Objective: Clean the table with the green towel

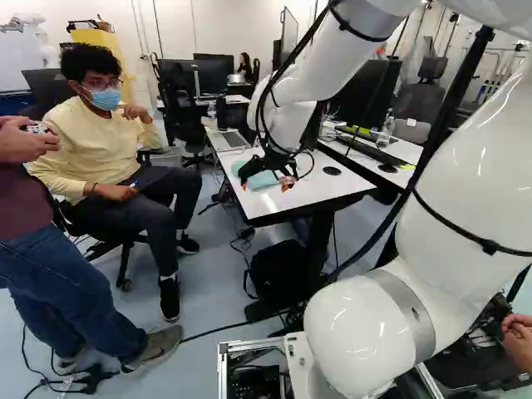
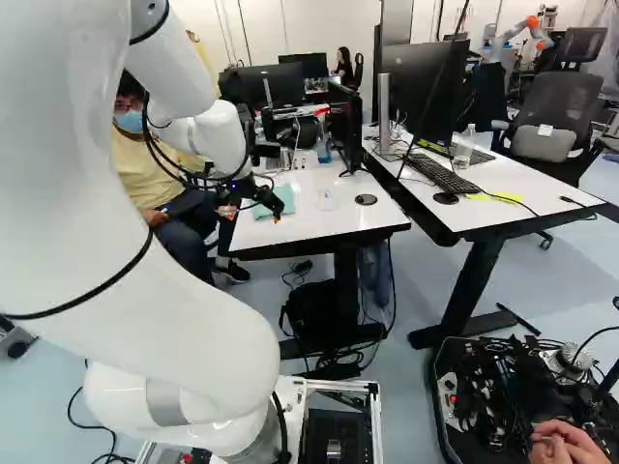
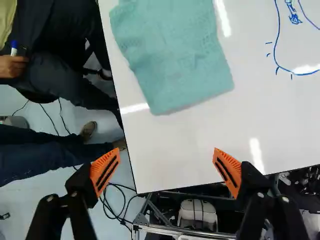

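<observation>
One towel [image 3: 175,60] on the table [image 3: 172,150], just ahead of the gripper [image 3: 166,156], and it's wide open! Pick-up stage, I'd judge: next it must reach over, lower, close on the towel.

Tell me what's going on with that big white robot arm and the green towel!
The white robot arm is reaching over the table with its fingers wide open, holding nothing. The green towel lies spread out on the table just ahead of them, and no one is gripping it. Blue pen marks are on the table beside the towel. The arm is probably about to pick up the towel and wipe.
</observation>
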Controlling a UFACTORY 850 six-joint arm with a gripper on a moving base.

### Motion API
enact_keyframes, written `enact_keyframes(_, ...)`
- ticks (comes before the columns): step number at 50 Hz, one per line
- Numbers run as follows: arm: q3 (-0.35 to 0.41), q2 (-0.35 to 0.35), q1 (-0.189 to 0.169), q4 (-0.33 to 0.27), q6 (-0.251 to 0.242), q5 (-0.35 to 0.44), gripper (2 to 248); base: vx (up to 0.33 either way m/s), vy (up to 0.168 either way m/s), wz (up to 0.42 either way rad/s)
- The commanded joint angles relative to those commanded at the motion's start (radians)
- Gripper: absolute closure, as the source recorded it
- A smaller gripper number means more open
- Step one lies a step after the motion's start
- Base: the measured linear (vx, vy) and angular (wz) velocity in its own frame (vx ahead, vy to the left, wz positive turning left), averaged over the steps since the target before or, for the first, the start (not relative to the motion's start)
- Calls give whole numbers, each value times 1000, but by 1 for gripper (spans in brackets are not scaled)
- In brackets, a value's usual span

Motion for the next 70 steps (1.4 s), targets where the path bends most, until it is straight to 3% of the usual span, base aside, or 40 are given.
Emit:
enact_keyframes(19,-11,-7,-6,-26,0,38,3,0,0,0)
enact_keyframes(28,-31,-27,-8,-99,0,105,3,0,0,0)
enact_keyframes(47,-132,-160,-21,-293,0,179,3,0,0,0)
enact_keyframes(55,-163,-190,-4,-356,0,179,3,0,0,0)
enact_keyframes(70,-184,-209,43,-372,0,178,3,0,0,0)
